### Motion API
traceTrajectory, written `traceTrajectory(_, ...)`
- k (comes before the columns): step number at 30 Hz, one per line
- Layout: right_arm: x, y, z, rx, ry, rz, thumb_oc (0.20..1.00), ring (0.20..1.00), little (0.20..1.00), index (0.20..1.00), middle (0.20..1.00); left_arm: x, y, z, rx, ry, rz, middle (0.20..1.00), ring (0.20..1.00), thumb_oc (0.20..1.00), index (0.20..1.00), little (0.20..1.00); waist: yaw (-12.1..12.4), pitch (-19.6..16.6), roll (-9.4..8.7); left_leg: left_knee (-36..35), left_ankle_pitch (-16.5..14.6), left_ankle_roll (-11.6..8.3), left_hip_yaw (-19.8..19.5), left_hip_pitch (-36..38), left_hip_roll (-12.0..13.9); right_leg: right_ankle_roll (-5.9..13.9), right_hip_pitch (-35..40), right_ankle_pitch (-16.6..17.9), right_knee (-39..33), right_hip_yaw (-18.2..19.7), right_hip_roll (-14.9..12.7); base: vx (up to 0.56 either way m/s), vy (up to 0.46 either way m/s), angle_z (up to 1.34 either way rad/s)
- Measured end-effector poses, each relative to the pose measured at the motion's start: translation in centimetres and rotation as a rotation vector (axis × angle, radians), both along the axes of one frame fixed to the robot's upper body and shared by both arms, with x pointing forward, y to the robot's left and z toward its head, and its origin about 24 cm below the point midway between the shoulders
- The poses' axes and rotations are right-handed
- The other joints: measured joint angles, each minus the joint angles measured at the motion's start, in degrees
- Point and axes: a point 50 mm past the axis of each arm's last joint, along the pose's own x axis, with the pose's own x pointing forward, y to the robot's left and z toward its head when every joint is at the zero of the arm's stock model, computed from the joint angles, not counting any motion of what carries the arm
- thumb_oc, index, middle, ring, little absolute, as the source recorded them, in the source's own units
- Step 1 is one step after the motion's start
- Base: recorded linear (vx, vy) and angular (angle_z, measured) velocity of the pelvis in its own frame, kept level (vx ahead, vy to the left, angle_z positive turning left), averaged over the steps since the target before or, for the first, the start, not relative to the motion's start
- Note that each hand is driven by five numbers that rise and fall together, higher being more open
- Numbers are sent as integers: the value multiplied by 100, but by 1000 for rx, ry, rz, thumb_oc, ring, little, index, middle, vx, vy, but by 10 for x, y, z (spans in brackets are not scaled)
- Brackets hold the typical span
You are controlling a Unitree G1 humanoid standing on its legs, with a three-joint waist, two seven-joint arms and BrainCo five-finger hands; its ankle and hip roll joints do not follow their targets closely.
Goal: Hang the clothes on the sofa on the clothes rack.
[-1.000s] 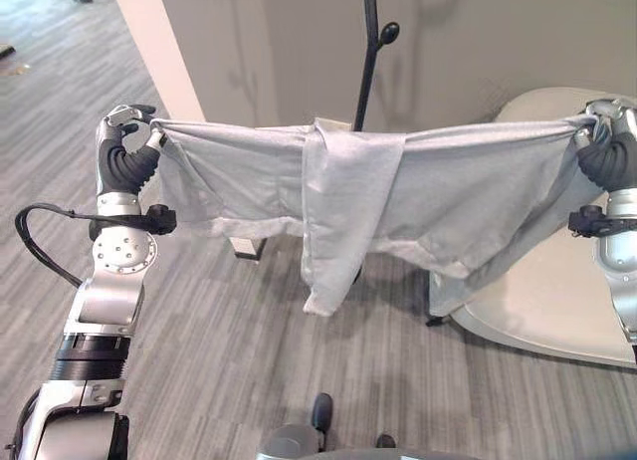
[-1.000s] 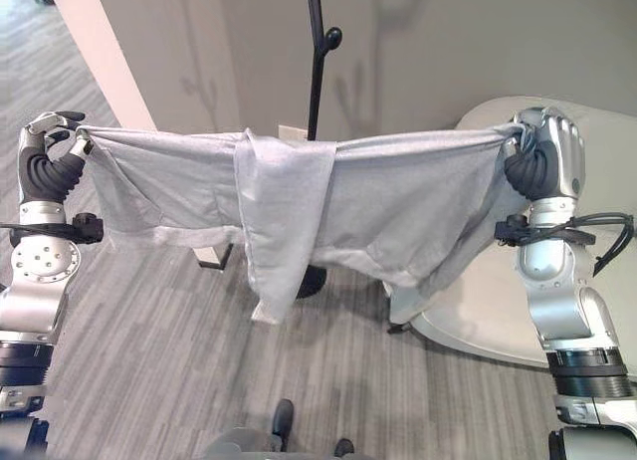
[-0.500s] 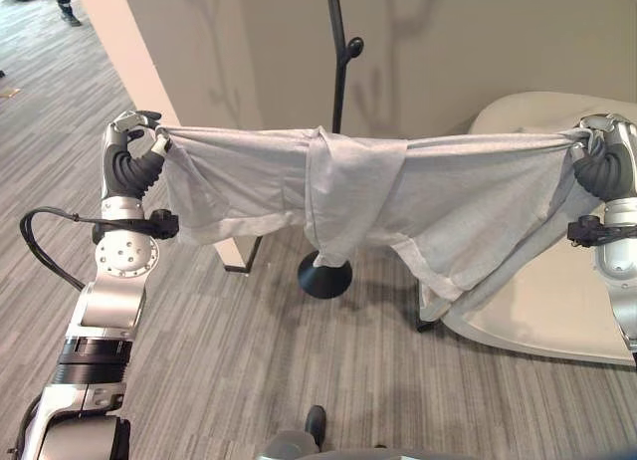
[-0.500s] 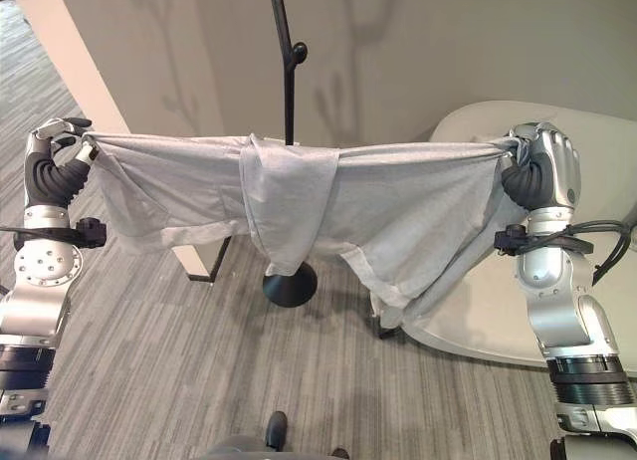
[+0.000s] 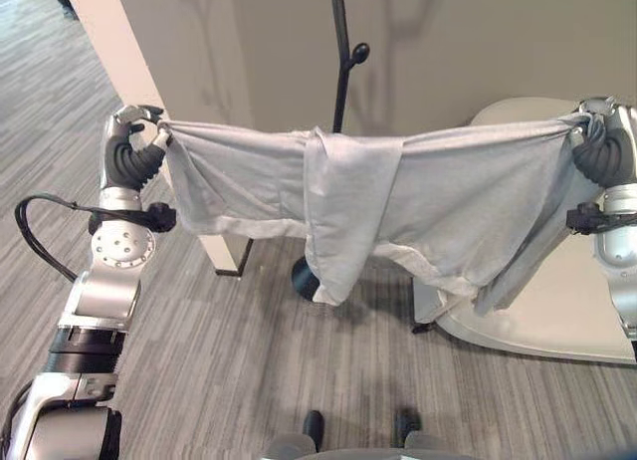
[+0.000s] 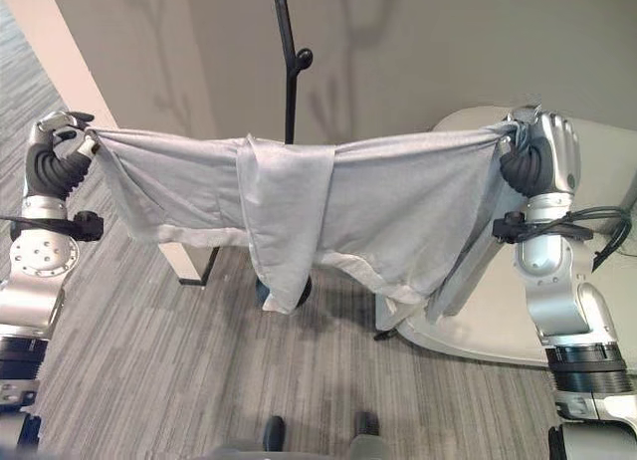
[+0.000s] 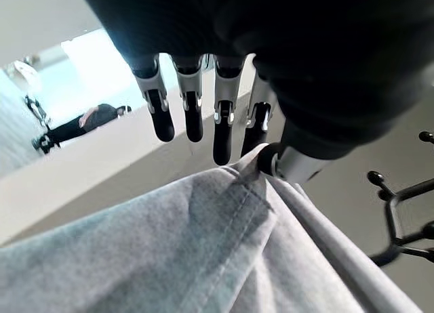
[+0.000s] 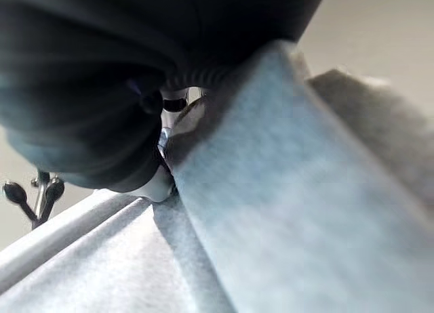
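Both hands were raised and well apart: left hand (image 5: 134, 146) pinched one end of the grey shirt (image 5: 378, 206) between thumb and curled fingers, right hand (image 6: 542, 156) was closed round the other end, so the shirt hung stretched between them in the air, middle part drooping lowest over the grey striped floor (image 5: 229, 360). Behind the shirt stood the black clothes rack (image 5: 343, 52), pole rising above the cloth and round base (image 5: 302, 276) partly hidden by it; the pale sofa (image 6: 587, 311) sat beyond the right hand, wall (image 5: 478, 42) at the back.
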Motion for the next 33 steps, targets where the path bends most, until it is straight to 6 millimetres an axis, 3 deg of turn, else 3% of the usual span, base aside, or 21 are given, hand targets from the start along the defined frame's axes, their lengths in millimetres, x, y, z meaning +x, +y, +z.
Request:
traceTrajectory(2, -1, -1, -1, -16, 11, -2, 200, 200, 200, 200, 200, 2, -2, -5, -18, 4, 0, 200, 200, 200, 200, 200, -137, 49, -69, 131, -164, -43, -345, -10, -29, 1, -214, 339, 12, 304, 223, 225, -238, 93)
traceTrajectory(3, -3, -4, 0, -39, 16, -14, 200, 200, 200, 200, 200, 3, -5, -5, -12, 8, -12, 200, 200, 200, 200, 200, -172, 113, -115, 141, -218, -122, -568, -18, -63, 113, -256, 453, 6, 533, 357, 154, -205, 125)
traceTrajectory(5, -8, -14, -1, -40, 24, -50, 200, 200, 200, 200, 200, 6, -13, -11, -23, 21, -39, 200, 200, 200, 200, 200, -288, 88, -380, -7, -222, -273, -808, 160, -147, -59, -21, 513, -2, 170, 330, 131, -196, 137)
traceTrajectory(6, -10, -17, 5, -32, -1, -55, 200, 200, 200, 200, 200, 4, -14, -11, -27, 9, -45, 200, 200, 200, 200, 200, -195, 98, -502, -7, -305, -461, -917, 219, -149, -566, 54, 846, 43, 77, 334, 148, -219, 96)
traceTrajectory(8, -12, -20, 8, -23, -16, -63, 200, 200, 200, 200, 200, 4, -19, -11, -41, 1, -62, 200, 200, 200, 200, 200, -161, 89, -269, -7, -366, -682, -961, 193, 231, -694, 151, 825, 28, -261, 635, 160, -189, 55)
traceTrajectory(10, -11, -24, 7, -19, -3, -75, 200, 200, 200, 200, 200, 3, -22, -8, -40, -14, -75, 200, 200, 200, 200, 200, -194, 68, -160, -4, -439, -857, -837, 257, 597, -904, 287, 695, 28, -524, 936, 81, -162, 34)
traceTrajectory(11, -13, -26, 7, -21, -4, -80, 200, 200, 200, 200, 200, 3, -24, -7, -38, -20, -82, 200, 200, 200, 200, 200, -222, 72, -158, -5, -450, -883, -777, 297, 656, -947, 330, 701, 28, -559, 1008, 50, -102, 24)
traceTrajectory(16, -18, -31, 18, -26, -51, -89, 200, 200, 200, 200, 200, 2, -26, -4, -34, -28, -97, 200, 200, 200, 200, 200, -341, 77, -139, -5, -458, -924, -633, 348, 767, -1007, 363, 655, 29, -583, 1118, 55, -50, -6)
traceTrajectory(20, -19, -31, 19, -26, -54, -88, 200, 200, 200, 200, 200, 2, -27, -4, -33, -28, -99, 200, 200, 200, 200, 200, -449, 76, -135, -6, -511, -998, -614, 441, 704, -1011, 462, 636, 27, -591, 1052, 30, 1, 1)
traceTrajectory(26, -18, -28, 14, -4, -58, -70, 200, 200, 200, 200, 200, 1, -26, -3, -33, -32, -96, 200, 200, 200, 200, 200, -396, 51, -110, -7, -564, -937, -605, 489, 553, -930, 521, 579, 25, -566, 892, 16, 17, 5)
traceTrajectory(33, -22, -18, 18, -10, -88, -34, 200, 200, 200, 200, 200, -8, -22, 18, -38, -136, -85, 200, 200, 200, 200, 200, -393, -46, 12, -7, -573, -914, -510, 514, 527, -945, 503, 606, 26, -509, 883, 27, 18, -6)
